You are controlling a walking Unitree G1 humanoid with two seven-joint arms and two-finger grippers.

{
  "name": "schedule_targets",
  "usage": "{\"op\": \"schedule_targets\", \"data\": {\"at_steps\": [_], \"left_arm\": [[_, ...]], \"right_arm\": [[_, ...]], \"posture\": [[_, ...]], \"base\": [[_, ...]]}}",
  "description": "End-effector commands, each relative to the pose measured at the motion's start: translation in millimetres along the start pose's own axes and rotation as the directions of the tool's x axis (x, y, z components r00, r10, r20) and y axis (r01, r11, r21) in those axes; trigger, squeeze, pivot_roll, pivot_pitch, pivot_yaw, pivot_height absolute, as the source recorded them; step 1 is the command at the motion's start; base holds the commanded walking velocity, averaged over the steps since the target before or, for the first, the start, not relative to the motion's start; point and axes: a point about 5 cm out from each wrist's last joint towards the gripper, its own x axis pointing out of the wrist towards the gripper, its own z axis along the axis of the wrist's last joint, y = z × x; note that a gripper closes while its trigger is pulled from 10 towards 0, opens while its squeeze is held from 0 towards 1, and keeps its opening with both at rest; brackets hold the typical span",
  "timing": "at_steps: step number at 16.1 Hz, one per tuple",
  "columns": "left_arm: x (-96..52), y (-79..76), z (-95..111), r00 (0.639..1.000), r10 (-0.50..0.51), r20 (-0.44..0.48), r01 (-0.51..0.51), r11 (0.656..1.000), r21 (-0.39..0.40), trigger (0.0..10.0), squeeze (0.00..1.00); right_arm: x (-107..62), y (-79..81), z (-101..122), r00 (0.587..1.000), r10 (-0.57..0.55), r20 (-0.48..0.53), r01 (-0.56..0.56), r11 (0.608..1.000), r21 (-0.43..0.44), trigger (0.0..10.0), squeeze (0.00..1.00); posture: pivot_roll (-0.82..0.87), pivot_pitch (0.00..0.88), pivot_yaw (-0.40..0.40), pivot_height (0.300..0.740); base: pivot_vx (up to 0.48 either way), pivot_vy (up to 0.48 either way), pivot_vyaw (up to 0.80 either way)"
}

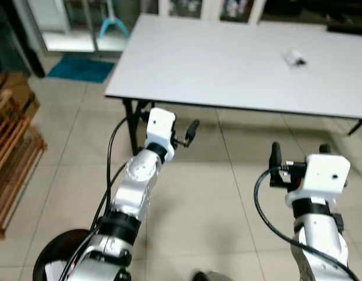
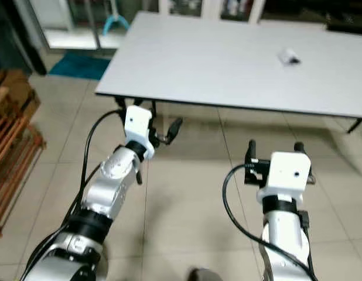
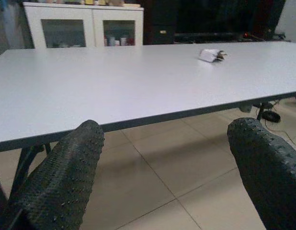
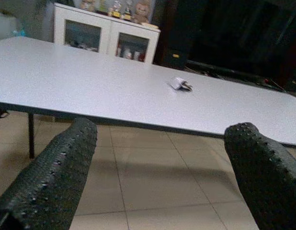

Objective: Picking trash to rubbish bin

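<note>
Jaws of left gripper (image 1: 182, 136) and right gripper (image 1: 300, 153) both released, short of bench (image 1: 228, 64); trash (image 1: 295, 57) lies well beyond—step closer before reaching.

Desk (image 1: 228, 64): pale grey top, dark edge, black legs. Scrap of trash (image 1: 295, 57) at 1 o'clock on it: white with a dark spot. Floor (image 1: 216, 199): beige tiles, thin darker grout lines. Mat (image 1: 81, 68) at 10 o'clock: teal. Rack (image 1: 11, 152) at 9 o'clock: orange-brown wood. Cabinet (image 3: 83, 24): white frame (glass doors, dark inside). Left end effector (image 3: 162, 177) and right end effector (image 4: 162, 177): black fingers with a studded texture. Arms: silver, white wrist housings, black cables.
</note>
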Motion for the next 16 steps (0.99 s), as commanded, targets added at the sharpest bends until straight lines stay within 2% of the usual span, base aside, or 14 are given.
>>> {"op": "schedule_targets", "data": {"at_steps": [1, 5, 16], "left_arm": [[4.4, -10.9, 1.9, 0.999, -0.039, 0.003, 0.039, 0.999, 0.001, 10.0, 0.0], [4.5, -15.0, 3.8, 0.997, -0.076, 0.024, 0.077, 0.997, -0.025, 10.0, 0.0], [5.6, -20.2, 6.1, 0.991, -0.126, 0.046, 0.129, 0.99, -0.053, 10.0, 0.0]], "right_arm": [[-1.3, -8.5, -2.0, 0.999, -0.029, -0.013, 0.029, 1.0, -0.013, 10.0, 0.0], [-1.9, -6.6, 0.6, 1.0, -0.022, 0.003, 0.022, 1.0, -0.019, 10.0, 0.0], [4.1, -3.6, 3.5, 1.0, -0.009, 0.027, 0.009, 1.0, -0.03, 10.0, 0.0]], "posture": [[0.06, 0.091, -0.033, 0.74], [0.05, 0.092, -0.032, 0.74], [0.05, 0.079, -0.028, 0.74]], "base": [[0.0, 0.0, -0.74], [0.0, 0.0, 0.0], [0.422, 0.0, 0.0]]}}
